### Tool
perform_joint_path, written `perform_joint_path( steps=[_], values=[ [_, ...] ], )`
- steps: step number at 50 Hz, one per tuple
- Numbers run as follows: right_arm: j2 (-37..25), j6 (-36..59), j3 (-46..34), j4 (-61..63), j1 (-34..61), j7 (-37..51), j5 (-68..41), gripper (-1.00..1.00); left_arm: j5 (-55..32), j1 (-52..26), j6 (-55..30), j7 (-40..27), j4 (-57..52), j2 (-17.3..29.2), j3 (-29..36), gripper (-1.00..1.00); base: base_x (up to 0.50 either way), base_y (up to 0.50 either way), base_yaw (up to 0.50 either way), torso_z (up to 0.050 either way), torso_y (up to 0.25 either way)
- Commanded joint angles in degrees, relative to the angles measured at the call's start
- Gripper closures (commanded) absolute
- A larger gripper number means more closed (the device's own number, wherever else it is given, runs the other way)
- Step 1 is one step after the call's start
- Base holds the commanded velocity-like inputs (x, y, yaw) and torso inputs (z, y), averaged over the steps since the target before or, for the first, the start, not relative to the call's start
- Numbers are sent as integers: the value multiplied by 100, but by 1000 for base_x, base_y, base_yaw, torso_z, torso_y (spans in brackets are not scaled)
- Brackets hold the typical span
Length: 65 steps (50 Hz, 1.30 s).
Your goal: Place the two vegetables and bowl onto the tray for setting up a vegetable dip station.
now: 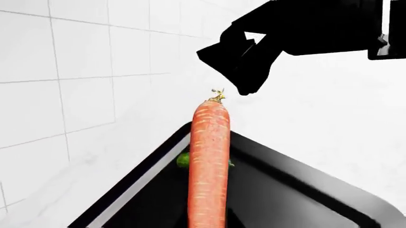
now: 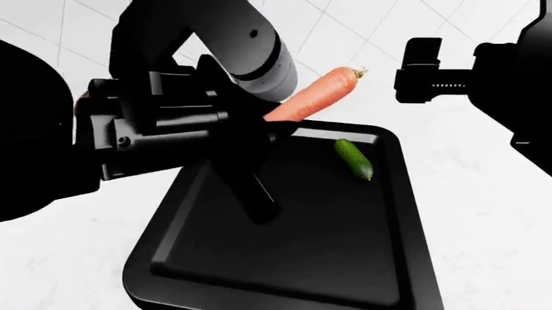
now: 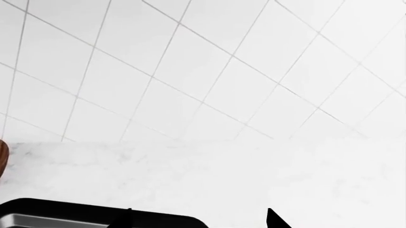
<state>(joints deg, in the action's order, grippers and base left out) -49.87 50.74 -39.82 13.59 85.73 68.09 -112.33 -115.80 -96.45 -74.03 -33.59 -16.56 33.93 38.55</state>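
Two arms showed in the head view, and the left gripper [image 2: 258, 123] sat at that view's left, clamped on the stemless end of the carrot [image 2: 315, 93]. It held the carrot in the air above the far left part of the tray [image 2: 405, 213], stem end pointing up and away toward the right arm. From the left wrist camera the carrot [image 1: 209, 166] ran lengthwise away from the lens, its little green stem at the far tip, with the tray [image 1: 304, 190] below it.

Further right, the cucumber [image 2: 353, 159] lay on the tray floor near the far right corner, apart from the carrot and from both grippers. In the left wrist view a sliver of the cucumber [image 1: 182, 160] peeked out from behind the carrot.

At the right, the right gripper [image 2: 423, 71] hung above the white counter [image 2: 483, 213] past the tray's far edge, holding nothing. Its fingertips [image 3: 274, 219] stood spread apart at the frame edge in its own camera, over a tray corner [image 3: 63, 211]. A brown sliver, probably the bowl [image 3: 2, 159], touched that picture's edge.
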Motion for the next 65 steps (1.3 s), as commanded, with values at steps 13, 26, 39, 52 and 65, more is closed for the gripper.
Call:
perform_joint_path(
  steps=[13, 26, 39, 52, 65],
  values=[
    [-80, -44, -4, 7, -65, -45, 37, -100, -2467, -710, 1142, -1872, 277, -108, 1583, 100, 0, 0, 0, 0, 0],
    [-75, -59, -49, -38, -127, -76, 99, -100, -3810, -1200, 2414, -3754, -11, -116, 2413, 100, 0, 0, 0, 0, 0],
    [-73, -74, -58, -41, -123, -80, 96, -100, -4776, -1132, 3205, -4445, -567, -124, 2974, 100, 0, 0, 0, 0, 0],
    [-97, -71, -57, -41, -94, -89, 99, -100, -4954, -1251, 3418, -4384, -554, -413, 2983, 100, 0, 0, 0, 0, 0],
    [-93, -79, -81, -58, -113, -115, 127, -100, -5205, -1459, 3891, -4283, -681, -804, 2814, 100, 0, 0, 0, 0, 0]
  ],
)
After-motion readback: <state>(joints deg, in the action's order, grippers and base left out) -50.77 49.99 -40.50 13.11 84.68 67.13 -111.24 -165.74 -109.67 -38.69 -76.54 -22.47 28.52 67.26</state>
